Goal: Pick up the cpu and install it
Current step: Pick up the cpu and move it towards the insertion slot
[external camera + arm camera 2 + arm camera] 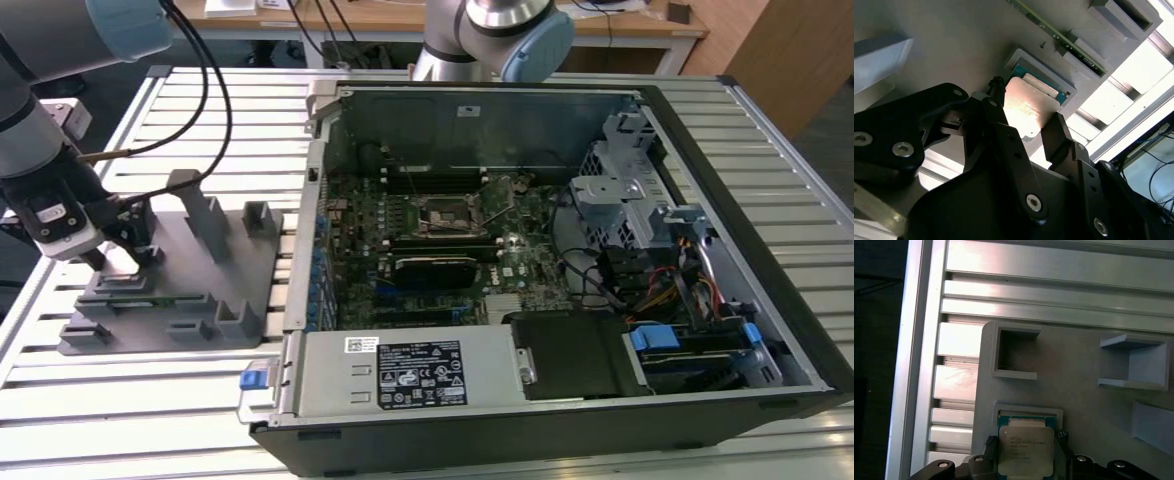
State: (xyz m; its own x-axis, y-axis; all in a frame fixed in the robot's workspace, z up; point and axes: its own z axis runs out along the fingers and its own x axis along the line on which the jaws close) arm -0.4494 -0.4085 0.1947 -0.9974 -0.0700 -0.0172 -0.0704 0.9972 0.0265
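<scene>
The hand (118,262) is low over the grey fixture (200,300), which lies on the slatted counter (147,400). The cpu (1025,450) is directly under the hand. It lies flat in a shallow square pocket of the fixture, with the silvery top facing up. In both wrist views the black fingers (1004,135) are one on each side of the cpu (1029,107), and the hand (1026,102) is around the chip. Both fingertips are right by its edges. If they touch it, I cannot tell. The cpu is not raised out of the pocket.

In the first wrist view, two other pockets of the fixture (1079,370) are ahead of the hand (1025,439), apart from the cpu. In the second wrist view a thin green stick (1054,30) stands on its edge in a slot of the fixture, near the hand and just past the cpu's pocket.

Well apart from the hand, at the exterior view's right, an open case (747,210) lies on the counter. The board (534,255) is inside it, and the dark socket (447,213) is near the middle of the board.
</scene>
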